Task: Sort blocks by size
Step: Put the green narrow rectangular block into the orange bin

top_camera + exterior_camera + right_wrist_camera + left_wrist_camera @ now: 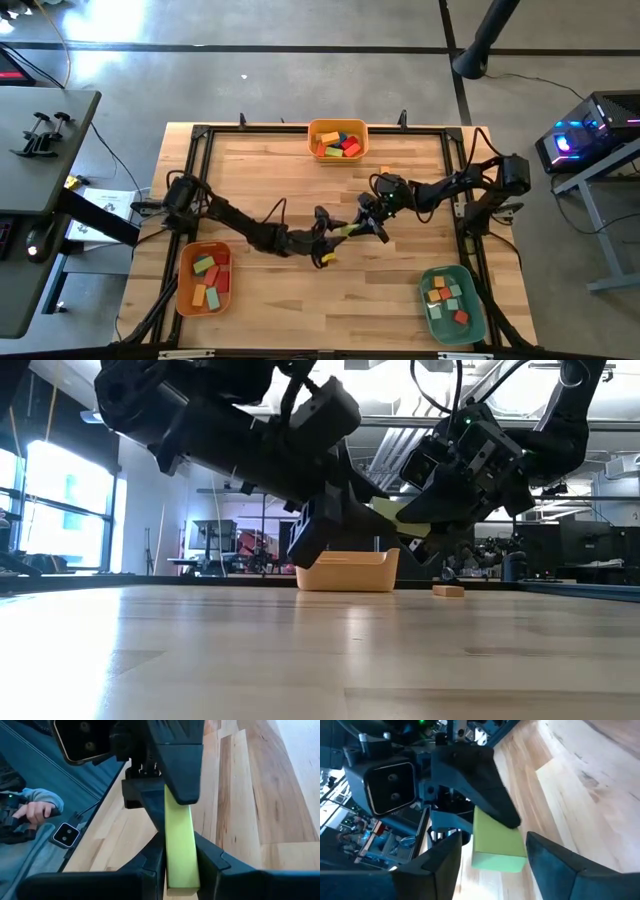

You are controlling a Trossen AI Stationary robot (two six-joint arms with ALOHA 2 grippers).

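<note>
Here, above the table's middle, the right gripper [180, 862] is clamped on a long yellow-green block [179, 840], while the left gripper [492, 855] has its fingers [555, 860] apart on either side of that block's other end. Sorted blocks fill the orange bin [338, 139] at twelve o'clock, another orange bin [204, 277] at eight and the teal bin [452, 301] at four.

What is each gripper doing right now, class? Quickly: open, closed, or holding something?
Left gripper: open, fingers either side of the green block, closing on it.
Right gripper: closed on the same green block, mid-handover above the table.
</note>
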